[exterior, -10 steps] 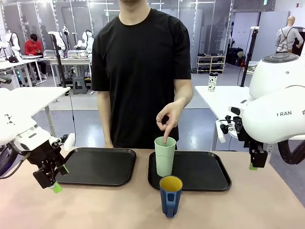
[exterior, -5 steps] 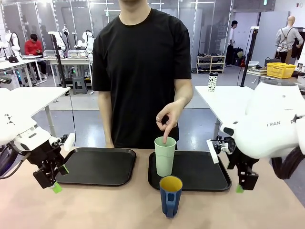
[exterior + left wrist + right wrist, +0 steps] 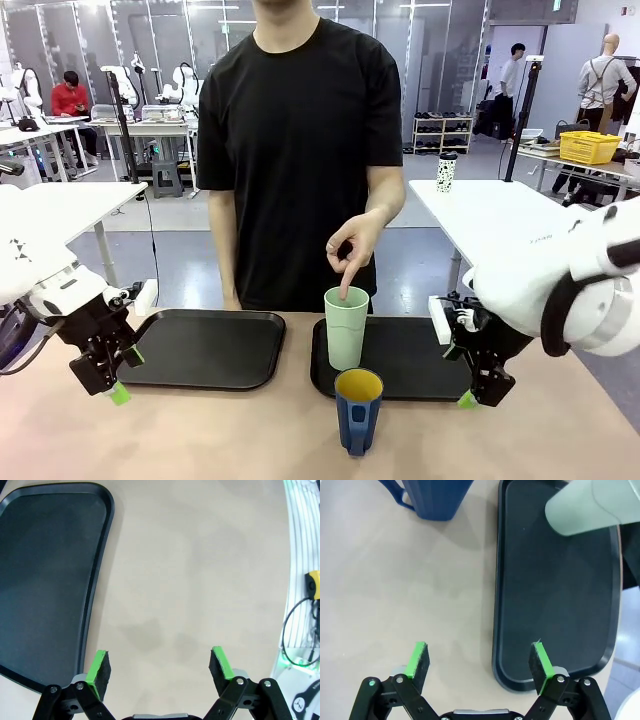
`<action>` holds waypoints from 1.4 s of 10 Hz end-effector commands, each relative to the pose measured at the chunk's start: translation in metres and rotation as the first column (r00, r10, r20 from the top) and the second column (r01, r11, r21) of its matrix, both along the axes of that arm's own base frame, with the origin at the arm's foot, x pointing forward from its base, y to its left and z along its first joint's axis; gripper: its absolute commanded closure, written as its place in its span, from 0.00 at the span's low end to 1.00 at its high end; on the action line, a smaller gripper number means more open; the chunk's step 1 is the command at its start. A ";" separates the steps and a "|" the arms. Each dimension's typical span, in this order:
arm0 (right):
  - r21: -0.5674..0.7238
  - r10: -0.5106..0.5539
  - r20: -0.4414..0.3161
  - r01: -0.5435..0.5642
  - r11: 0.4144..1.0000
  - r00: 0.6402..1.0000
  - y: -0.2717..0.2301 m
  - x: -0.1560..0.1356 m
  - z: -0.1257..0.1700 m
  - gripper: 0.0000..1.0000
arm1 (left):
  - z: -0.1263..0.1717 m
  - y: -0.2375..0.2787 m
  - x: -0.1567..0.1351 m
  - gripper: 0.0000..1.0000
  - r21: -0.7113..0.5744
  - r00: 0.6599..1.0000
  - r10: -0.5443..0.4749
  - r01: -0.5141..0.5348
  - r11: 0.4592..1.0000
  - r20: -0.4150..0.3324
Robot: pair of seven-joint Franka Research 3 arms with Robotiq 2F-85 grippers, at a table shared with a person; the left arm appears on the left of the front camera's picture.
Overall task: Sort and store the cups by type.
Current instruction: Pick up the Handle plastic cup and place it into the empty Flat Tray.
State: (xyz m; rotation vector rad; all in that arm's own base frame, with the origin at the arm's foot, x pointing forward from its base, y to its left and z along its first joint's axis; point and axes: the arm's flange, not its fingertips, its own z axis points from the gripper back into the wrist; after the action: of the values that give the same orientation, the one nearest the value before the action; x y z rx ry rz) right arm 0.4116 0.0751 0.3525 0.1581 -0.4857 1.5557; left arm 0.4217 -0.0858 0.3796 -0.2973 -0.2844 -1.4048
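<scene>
The step in hand looked like choosing a cup. The person's hand (image 3: 352,250) pointed into the green tumbler (image 3: 346,328) on the right tray (image 3: 410,350). The blue mug (image 3: 358,410) stood on the surface (image 3: 250,430) at the tumbler's 6 o'clock. The right claw (image 3: 482,397), jaws apart and empty, hung over the tray's near rim at the mug's 3 o'clock, with open room between. The next move probably called for a reach to the tumbler, clearing that rim. The left claw (image 3: 105,385) hung apart too.
</scene>
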 end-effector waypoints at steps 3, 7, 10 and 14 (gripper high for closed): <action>0.363 0.176 0.063 -0.186 0.913 0.982 -0.031 -0.025 -0.050 0.00 | 0.000 0.001 0.001 0.00 -0.004 1.000 -0.002 0.002 1.000 0.011; 0.585 0.207 0.084 -0.217 0.782 0.975 -0.034 -0.016 -0.085 0.00 | 0.000 0.001 0.001 0.00 -0.004 1.000 -0.002 0.002 1.000 0.011; 0.655 0.170 0.101 -0.194 0.731 0.980 -0.029 -0.006 -0.106 0.00 | 0.000 0.001 0.001 0.00 -0.004 1.000 -0.002 0.002 1.000 0.011; 0.641 0.172 0.057 -0.168 0.749 0.983 -0.023 -0.013 -0.047 0.00 | 0.000 0.001 0.001 0.00 -0.004 1.000 -0.002 0.002 1.000 0.011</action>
State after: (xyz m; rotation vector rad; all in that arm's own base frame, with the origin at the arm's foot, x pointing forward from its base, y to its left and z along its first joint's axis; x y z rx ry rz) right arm 0.4041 0.0539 0.2976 0.7531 -1.0012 1.4853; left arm 0.4217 -0.0857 0.3797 -0.2976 -0.2847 -1.4045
